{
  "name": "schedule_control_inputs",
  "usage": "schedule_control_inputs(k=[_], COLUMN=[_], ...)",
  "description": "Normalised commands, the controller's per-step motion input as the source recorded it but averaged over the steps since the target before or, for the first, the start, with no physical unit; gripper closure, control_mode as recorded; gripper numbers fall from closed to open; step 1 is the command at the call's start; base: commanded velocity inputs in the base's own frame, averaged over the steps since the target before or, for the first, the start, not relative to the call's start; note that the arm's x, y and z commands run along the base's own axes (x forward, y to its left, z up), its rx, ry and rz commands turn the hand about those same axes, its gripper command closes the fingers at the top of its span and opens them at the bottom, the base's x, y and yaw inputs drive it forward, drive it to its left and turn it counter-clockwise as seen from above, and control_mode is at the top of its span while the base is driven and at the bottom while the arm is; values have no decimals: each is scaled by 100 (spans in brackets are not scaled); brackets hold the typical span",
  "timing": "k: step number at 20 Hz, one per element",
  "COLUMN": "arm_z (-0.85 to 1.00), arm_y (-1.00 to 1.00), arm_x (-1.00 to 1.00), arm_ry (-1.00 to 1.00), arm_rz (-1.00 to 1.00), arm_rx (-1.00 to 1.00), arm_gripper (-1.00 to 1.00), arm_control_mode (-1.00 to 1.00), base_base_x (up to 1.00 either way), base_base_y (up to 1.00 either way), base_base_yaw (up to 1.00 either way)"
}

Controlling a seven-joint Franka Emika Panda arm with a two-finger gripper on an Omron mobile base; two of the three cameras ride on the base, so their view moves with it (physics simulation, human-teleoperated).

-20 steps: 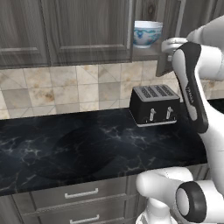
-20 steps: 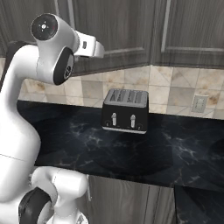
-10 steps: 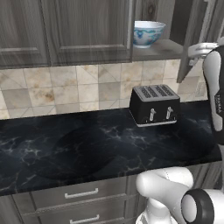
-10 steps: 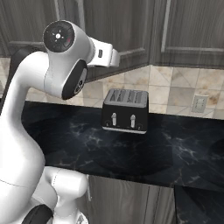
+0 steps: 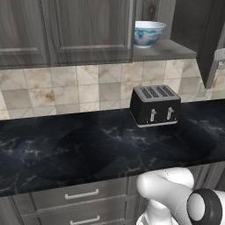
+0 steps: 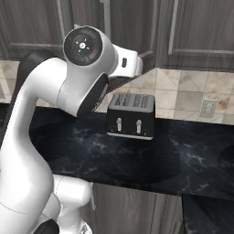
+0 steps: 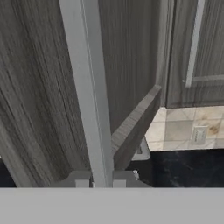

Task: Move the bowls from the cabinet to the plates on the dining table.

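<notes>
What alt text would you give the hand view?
The hand is shut on the cabinet door's silver bar handle, which runs up the dark wood-grain door. To the right are another cabinet door, beige tiles and black counter.

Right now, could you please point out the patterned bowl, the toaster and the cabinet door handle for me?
patterned bowl (image 5: 149, 33), left base view, on its blue-patterned outer wall.
toaster (image 5: 155, 108), left base view, on its black front face.
cabinet door handle (image 7: 89, 100), hand view, midway along the silver bar.
</notes>
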Motion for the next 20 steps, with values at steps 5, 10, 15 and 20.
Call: schedule_control_inputs(k=[5,10,15,20], arm_z=[0,-1,3,3], arm_y=[0,2,0,3], arm_x=[0,0,-61,-93], arm_ry=[0,0,-2,-1], arm_rz=[0,0,1,0], arm_rx=[0,1,0,0], arm_gripper=[100,-100,-100,-100], arm_control_mode=[-100,-100,-100,-100], base_base_x=[0,0,0,0], base_base_y=[0,0,0,0], base_base_yaw=[0,0,0,0])
